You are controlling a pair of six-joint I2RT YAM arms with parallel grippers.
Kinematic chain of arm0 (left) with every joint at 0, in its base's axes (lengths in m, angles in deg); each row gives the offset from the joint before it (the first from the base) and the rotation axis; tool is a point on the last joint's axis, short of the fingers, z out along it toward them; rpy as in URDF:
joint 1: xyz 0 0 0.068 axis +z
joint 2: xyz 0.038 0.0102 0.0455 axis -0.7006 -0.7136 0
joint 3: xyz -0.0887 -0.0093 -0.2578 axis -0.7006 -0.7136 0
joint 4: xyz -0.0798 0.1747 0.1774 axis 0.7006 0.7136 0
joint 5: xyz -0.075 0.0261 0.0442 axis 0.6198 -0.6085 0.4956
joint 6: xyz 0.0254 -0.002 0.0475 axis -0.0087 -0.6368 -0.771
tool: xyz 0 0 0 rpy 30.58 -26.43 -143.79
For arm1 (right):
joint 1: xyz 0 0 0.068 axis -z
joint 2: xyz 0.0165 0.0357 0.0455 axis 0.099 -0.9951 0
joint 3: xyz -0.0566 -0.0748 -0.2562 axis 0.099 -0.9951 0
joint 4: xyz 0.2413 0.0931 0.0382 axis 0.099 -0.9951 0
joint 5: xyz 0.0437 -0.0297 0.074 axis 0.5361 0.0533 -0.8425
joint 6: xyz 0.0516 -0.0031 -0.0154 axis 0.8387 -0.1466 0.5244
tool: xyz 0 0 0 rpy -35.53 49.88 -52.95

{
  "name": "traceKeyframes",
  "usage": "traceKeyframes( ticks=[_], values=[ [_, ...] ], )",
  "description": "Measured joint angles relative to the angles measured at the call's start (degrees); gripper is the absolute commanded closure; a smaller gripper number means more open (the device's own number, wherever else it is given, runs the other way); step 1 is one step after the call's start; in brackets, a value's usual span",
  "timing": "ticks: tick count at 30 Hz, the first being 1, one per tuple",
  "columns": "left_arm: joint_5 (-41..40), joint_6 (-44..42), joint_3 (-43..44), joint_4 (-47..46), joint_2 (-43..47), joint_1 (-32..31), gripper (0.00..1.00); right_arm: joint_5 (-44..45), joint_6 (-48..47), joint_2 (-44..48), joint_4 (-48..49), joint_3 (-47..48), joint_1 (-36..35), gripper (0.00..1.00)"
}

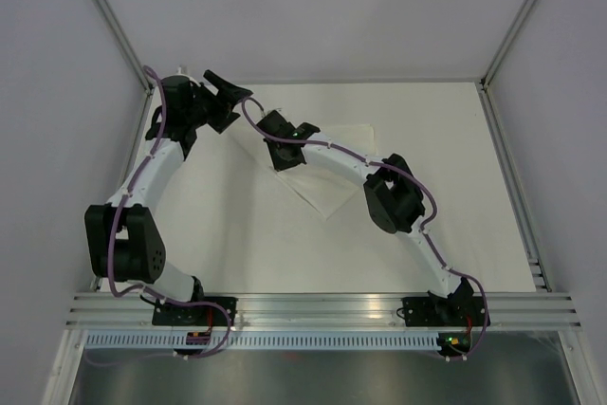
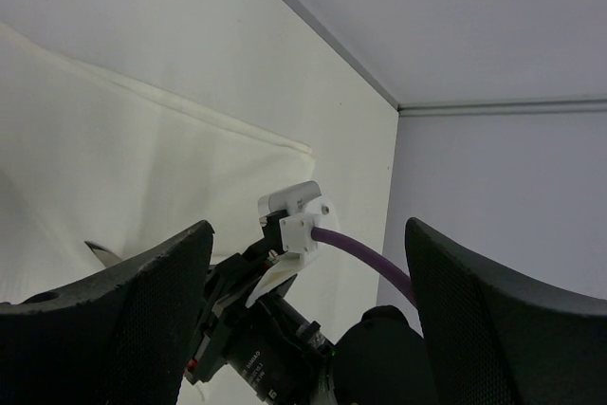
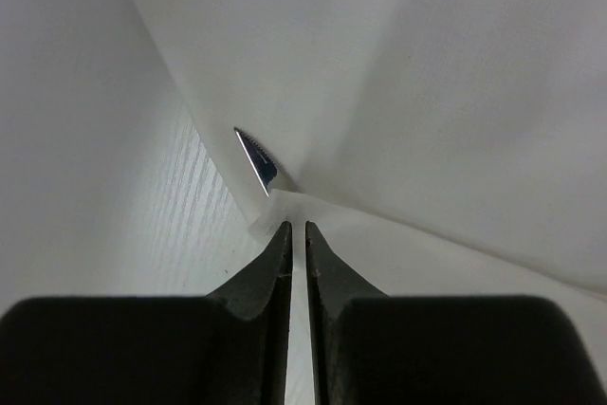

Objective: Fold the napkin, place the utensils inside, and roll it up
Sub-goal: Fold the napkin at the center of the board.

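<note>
**A:** Where is the napkin found?

**B:** The napkin (image 1: pixel 332 173) is laid on the surface (image 1: pixel 237 234) toward the far side. It is folded over into a rough triangle, with the right arm stretched across it. A utensil (image 3: pixel 258 160) is tucked under the fold, and only its shiny pointed tip is seen.

**A:** How are the grippers set?

**B:** The right gripper (image 3: pixel 296 227) is clenched to a thin slit at the fold's edge, just beside that tip. Cloth appears to be pinched there, though this is not fully shown. The left gripper (image 2: pixel 308 227) is released and spread wide at the far left, with nothing in it.

**A:** How is the napkin expected to handle?

**B:** It is judged light, thin and limp, so it will likely sag and drag rather than hold a shape. One layer could be taken where two are wanted. It is best taken at an edge or corner, pinched low against the surface. The utensil is judged stiff, slim and smooth, so it could slide out if the fold is lifted steeply.
</note>
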Motion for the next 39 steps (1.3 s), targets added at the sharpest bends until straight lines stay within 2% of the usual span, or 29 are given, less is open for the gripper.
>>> traceKeyframes(
  ticks=[8, 15, 17, 24, 34, 39],
  values=[
    [-0.6, 0.2, 0.0, -0.5, -2.3, 2.2, 0.13, -3.1, -0.1, -0.9, 6.4, -3.5, 0.3, 0.79],
    [-1.6, 1.8, 0.0, -1.6, -6.6, 3.9, 0.13, -5.9, 0.0, -0.8, 10.8, -5.4, 0.7, 0.78],
    [-1.7, 1.9, 0.0, -2.0, -7.3, 4.5, 0.12, -6.1, 0.1, -0.2, 12.3, -6.6, 0.9, 0.73],
    [-2.0, 1.9, 0.0, -3.8, -10.9, 5.6, 0.13, -7.5, 1.5, 2.5, 15.0, -9.3, 2.5, 0.74],
    [-4.9, 0.8, -1.1, -5.9, -13.4, 6.6, 0.14, -7.3, 4.7, 12.5, 18.1, -16.4, 4.7, 0.74],
    [-6.5, 0.1, -0.2, -6.4, -18.4, 7.5, 0.21, -7.4, 6.0, 17.1, 18.6, -20.0, 5.8, 0.75]
  ],
)
